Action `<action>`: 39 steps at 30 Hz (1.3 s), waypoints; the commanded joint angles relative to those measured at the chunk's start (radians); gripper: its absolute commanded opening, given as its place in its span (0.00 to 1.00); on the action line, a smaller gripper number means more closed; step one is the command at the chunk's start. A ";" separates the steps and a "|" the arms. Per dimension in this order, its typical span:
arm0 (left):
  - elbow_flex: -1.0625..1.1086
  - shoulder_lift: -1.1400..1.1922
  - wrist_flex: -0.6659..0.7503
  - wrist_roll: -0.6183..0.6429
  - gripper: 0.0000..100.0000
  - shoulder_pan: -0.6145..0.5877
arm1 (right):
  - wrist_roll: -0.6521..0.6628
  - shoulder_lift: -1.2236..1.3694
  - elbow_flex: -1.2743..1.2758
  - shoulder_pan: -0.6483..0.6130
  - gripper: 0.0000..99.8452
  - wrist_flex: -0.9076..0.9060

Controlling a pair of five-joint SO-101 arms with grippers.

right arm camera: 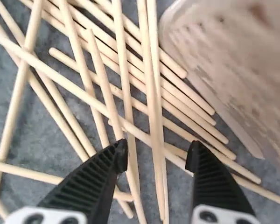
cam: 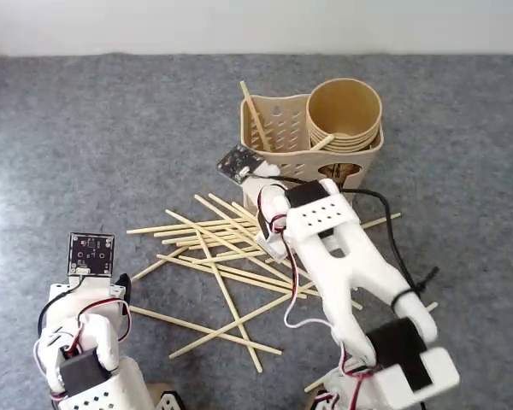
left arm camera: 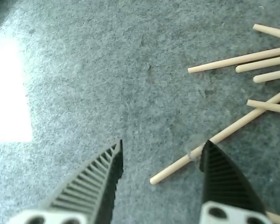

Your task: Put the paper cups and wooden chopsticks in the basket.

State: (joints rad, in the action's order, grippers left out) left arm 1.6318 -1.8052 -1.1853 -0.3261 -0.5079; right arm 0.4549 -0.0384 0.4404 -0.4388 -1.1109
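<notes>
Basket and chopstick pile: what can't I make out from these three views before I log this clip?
- High view: the right arm covers part of the chopsticks and the front of the basket, so they cannot be counted.
- High view: the paper cups nest tightly; their number is unclear.
- Right wrist view: the basket is cut off by the picture's edge.
- Left wrist view: chopsticks run off the edge.

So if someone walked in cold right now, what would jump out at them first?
The scattered chopsticks on the carpet in front of the basket catch the eye first, with the open right gripper over them. Next, the stack of cups already in the basket's right half, and the open left gripper over bare carpet at the pile's edge.
</notes>
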 commanded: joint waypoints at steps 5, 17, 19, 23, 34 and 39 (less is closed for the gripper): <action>-0.005 -0.014 0.020 0.008 0.25 0.000 | 0.114 0.071 -0.014 -0.012 0.22 0.031; -0.005 -0.014 0.020 0.008 0.25 0.000 | 0.098 0.159 -0.100 -0.053 0.22 -0.005; -0.005 -0.014 0.020 0.008 0.25 0.000 | 0.098 0.154 -0.149 -0.051 0.22 -0.082; -0.005 -0.014 0.020 0.008 0.25 0.000 | 0.092 0.153 -0.272 -0.053 0.22 -0.251; -0.005 -0.014 0.020 0.008 0.25 0.000 | 0.092 0.351 -0.290 -0.053 0.22 -0.159; -0.005 -0.014 0.020 0.008 0.25 0.000 | 0.098 0.397 -0.290 -0.047 0.20 -0.094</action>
State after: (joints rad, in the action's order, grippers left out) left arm 1.6318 -1.8052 -1.1853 -0.3261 -0.5079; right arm 0.5547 0.3544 0.1979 -0.4833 -1.2444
